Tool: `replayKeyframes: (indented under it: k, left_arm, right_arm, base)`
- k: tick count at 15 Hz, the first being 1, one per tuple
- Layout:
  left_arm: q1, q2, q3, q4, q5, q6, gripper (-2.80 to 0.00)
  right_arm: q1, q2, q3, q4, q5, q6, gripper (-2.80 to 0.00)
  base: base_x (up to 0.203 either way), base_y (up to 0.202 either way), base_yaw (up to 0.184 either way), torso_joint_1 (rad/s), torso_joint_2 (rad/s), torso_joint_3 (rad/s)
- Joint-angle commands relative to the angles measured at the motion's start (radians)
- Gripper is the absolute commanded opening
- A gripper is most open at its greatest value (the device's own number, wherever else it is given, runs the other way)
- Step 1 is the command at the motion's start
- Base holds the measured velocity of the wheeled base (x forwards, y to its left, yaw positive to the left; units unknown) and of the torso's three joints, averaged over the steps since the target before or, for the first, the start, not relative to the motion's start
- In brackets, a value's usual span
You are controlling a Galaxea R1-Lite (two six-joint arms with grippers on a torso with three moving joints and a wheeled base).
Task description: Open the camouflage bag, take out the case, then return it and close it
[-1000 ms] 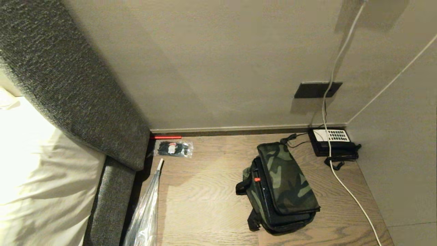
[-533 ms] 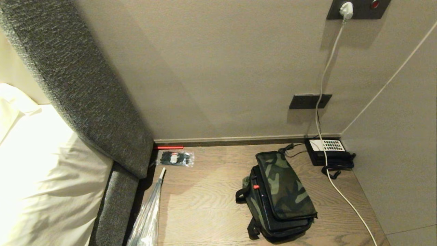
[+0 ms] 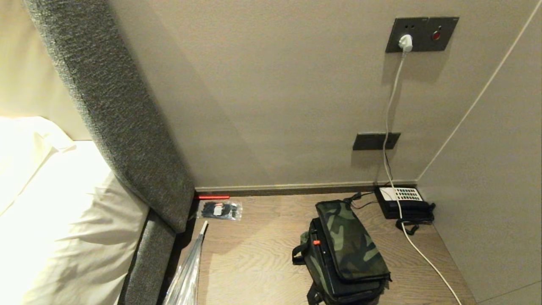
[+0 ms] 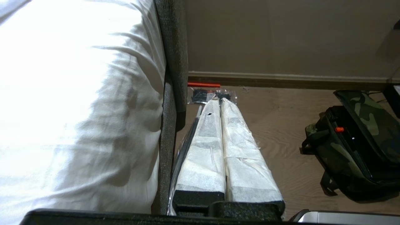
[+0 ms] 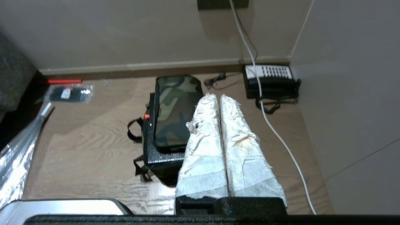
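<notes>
Lying zipped on the wooden floor near the phone [image 3: 404, 203]: camouflage bag [image 3: 345, 250].
Both parked, jaws pressed shut and empty: left gripper [image 4: 219, 101], right gripper [image 5: 218, 97]; no readable writing anywhere.

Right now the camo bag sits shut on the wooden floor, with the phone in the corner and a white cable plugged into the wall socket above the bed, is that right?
Not quite. The head view shows the socket above the phone, not above the bed. The rest holds: the camo bag sits shut on the wooden floor, the phone is in the corner, and the white cable is plugged in.
</notes>
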Motion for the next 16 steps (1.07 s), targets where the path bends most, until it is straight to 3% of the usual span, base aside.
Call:
replayKeyframes:
  k: [1,16]
  left_arm:
    - [0.000,-0.002,0.000,0.001,0.000,0.000,-2.80]
    - [0.000,-0.002,0.000,-0.001,0.000,0.006,-2.80]
  right_arm:
    - [0.000,-0.020,0.002,-0.001,0.002,0.000,-2.80]
    - [0.000,-0.020,0.001,-0.001,0.000,0.000,-2.80]
  base:
    - [0.000,0.000,0.000,-0.007,0.00,0.207]
    - [0.000,0.000,0.000,0.001,0.00,0.177]
